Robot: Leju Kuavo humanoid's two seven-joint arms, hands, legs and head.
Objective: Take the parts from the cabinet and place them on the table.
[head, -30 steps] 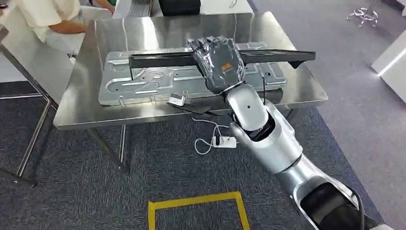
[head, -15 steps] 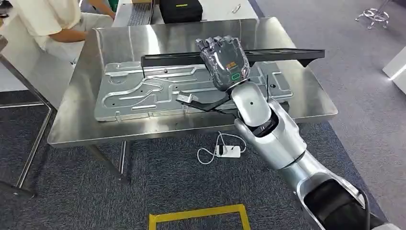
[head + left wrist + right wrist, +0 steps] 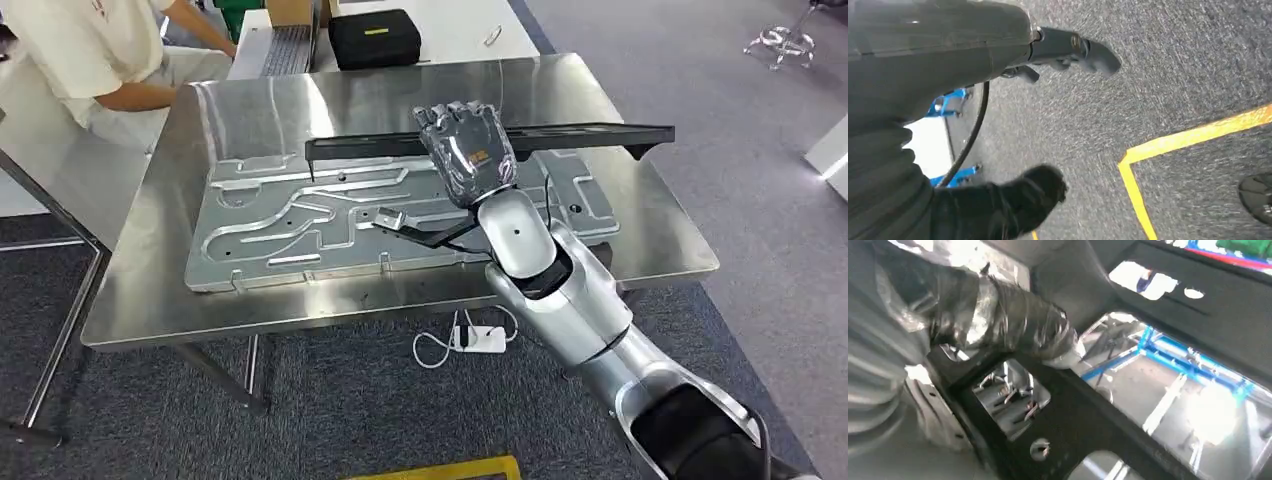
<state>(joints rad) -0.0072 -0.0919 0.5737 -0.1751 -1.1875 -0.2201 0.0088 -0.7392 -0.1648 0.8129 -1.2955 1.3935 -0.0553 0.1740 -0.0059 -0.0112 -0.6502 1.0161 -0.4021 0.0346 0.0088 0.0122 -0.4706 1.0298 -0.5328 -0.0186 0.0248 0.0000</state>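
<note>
The right hand [image 3: 468, 150] is reaching out over the steel tabletop [image 3: 650, 240] with its fingers curled around a long black part [image 3: 580, 135], gripping it near the middle so that the part is stretching crosswise above the tabletop, one end pointing toward the left side and the other toward the right edge. In the right wrist view the thumb [image 3: 1018, 325], wrapped in clear film, is pressing on the part's dark frame [image 3: 1088, 420], whose cut-out windows are showing the shiny surface beneath. Whether the part is already touching anything below cannot be told. Under it a large silver stamped metal panel [image 3: 290, 225] is lying flat, covering much of the tabletop's middle and running close to its near edge. A smaller black bracket [image 3: 420, 230] is sticking out above the panel's near right portion, fixed to the robot's wrist. Beyond the far edge of the tabletop a black case [image 3: 375, 38] is sitting on a white surface, and a person in a light shirt [image 3: 90, 55] is sitting past the far left corner. On the carpet under the near edge a white power strip [image 3: 478, 338] is lying with its cord. The left hand [image 3: 1013, 205] is hanging over the grey carpet beside a yellow floor line [image 3: 1168, 145], holding nothing, its dark fingers spread apart.
</note>
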